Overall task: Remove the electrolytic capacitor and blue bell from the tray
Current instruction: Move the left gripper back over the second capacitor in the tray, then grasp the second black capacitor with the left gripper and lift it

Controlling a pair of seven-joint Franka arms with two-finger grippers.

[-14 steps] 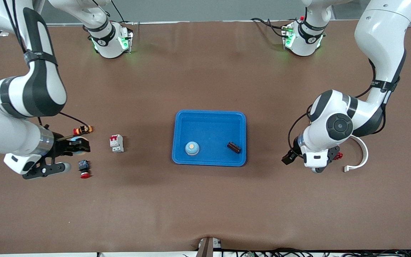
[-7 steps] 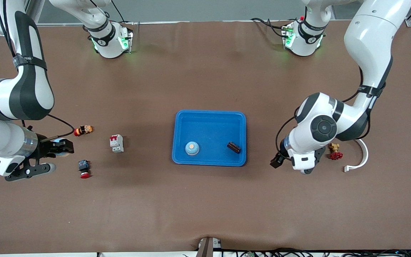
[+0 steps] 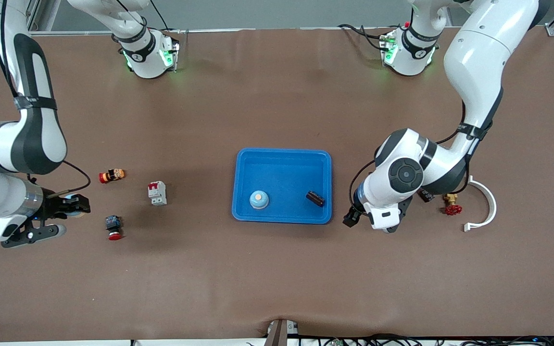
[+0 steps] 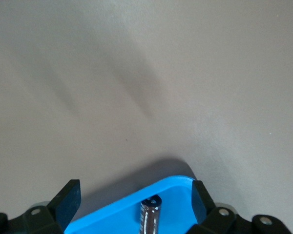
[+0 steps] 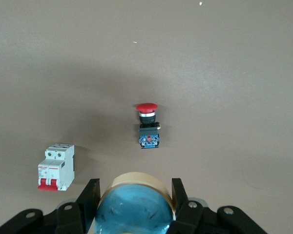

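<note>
The light is even and bright, coming from above. The brown table point(image 3: 277, 269) shows soft, wide shadows around the blue tray point(image 3: 282, 156) and beside the circuit breaker point(image 3: 157, 193). The white arms carry mild glare. Green lamps glow at both bases. The left wrist view is softer (a diffuse diagonal shadow crosses it).
</note>
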